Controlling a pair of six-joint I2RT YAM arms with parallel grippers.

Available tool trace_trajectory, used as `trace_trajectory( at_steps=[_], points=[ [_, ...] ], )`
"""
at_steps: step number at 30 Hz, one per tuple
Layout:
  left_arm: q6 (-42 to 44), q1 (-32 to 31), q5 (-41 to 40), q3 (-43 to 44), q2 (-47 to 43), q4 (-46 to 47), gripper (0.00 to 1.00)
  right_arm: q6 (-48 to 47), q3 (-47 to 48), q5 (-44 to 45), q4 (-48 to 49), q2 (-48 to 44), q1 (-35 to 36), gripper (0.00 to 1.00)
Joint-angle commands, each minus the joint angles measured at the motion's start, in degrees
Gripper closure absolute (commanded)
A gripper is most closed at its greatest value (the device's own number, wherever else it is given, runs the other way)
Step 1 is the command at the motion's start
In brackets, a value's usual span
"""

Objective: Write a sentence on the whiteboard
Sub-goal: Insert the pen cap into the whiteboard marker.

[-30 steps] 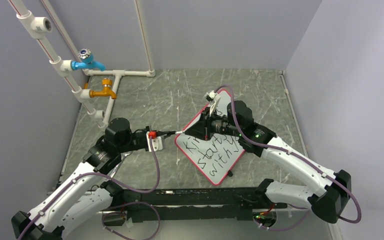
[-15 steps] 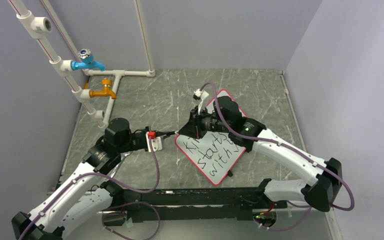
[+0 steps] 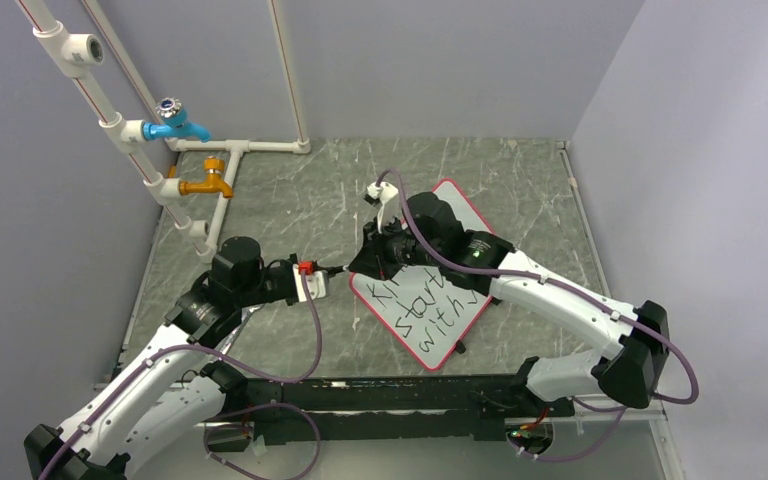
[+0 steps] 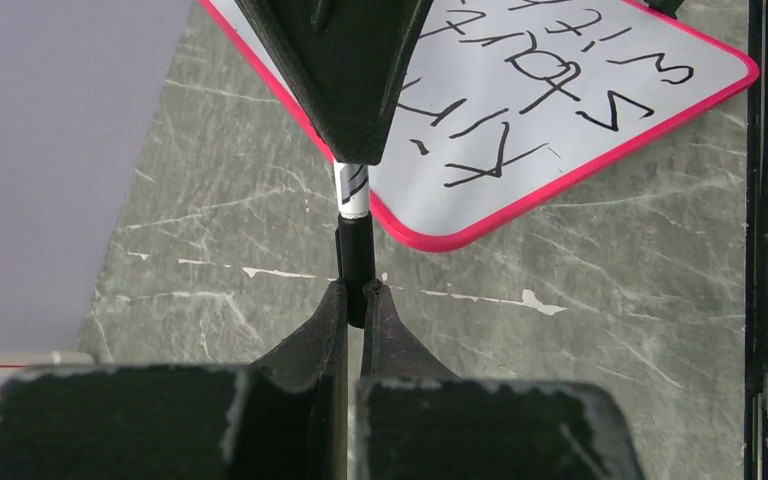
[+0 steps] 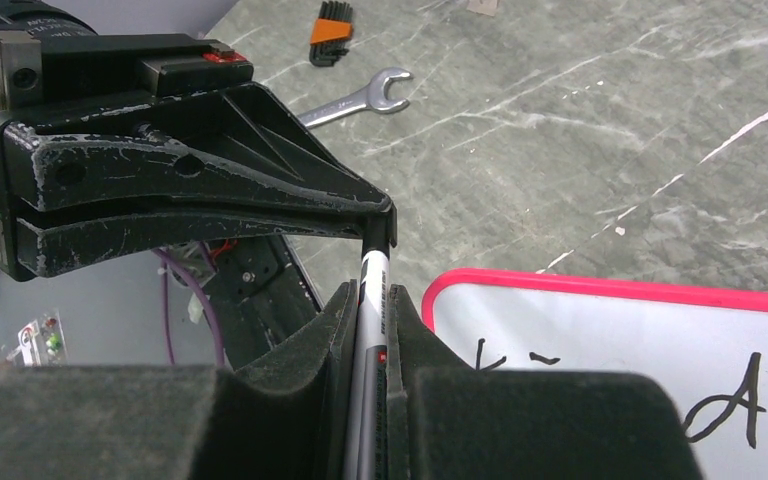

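Room: lilac walls are closing in a grey marbled table (image 3: 300, 200) on three sides.
Pipes: white pipes (image 3: 110, 112) are running down the left wall, carrying a blue tap (image 3: 175, 126) and an orange tap (image 3: 207, 184).
Whiteboard (image 3: 444, 346): it is lying flat on the table right of centre, turned corner-on like a diamond, with its left corner just beside the two grippers.
Sentence (image 3: 428, 312): black letters are showing over three lines, reading "Ki", "start" and "with"; the right arm is covering the rest.
Marker (image 4: 351, 190): it is hanging level above the table just off the board's left corner, bridging the two grippers.
Left gripper (image 4: 354, 298): its fingers are pressing together on the marker's black end.
Right gripper (image 5: 373, 292): it is reaching across the board and clamping the marker's white barrel, tip to tip with the left gripper.
Wrench (image 5: 355, 100): it is lying on the table beyond the grippers, in the right wrist view.
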Motion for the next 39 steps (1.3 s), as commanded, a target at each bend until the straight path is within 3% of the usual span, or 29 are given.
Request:
trace_trajectory(
  at_steps=[1,20,31,39],
  points=[
    [-1.5,-1.0,6.7,0.3,-1.9,7.4,1.0,0.8,2.0,1.2,4.2,2.2,1.2,1.0],
    [-2.3,-1.0,11.3,-0.4,-3.0,8.5,1.0,-12.2,0.9,-6.9,10.2,8.5,5.2,1.0],
    [-2.4,-1.0,10.6,-0.3,-2.4,8.4,1.0,-11.2,1.4,0.0,7.9,7.5,6.1,1.0],
    [-0.4,-1.0,9.3,-0.2,-2.0,5.8,0.84,-12.4,1.6,4.5,5.0,5.2,6.1,1.0]
  ],
)
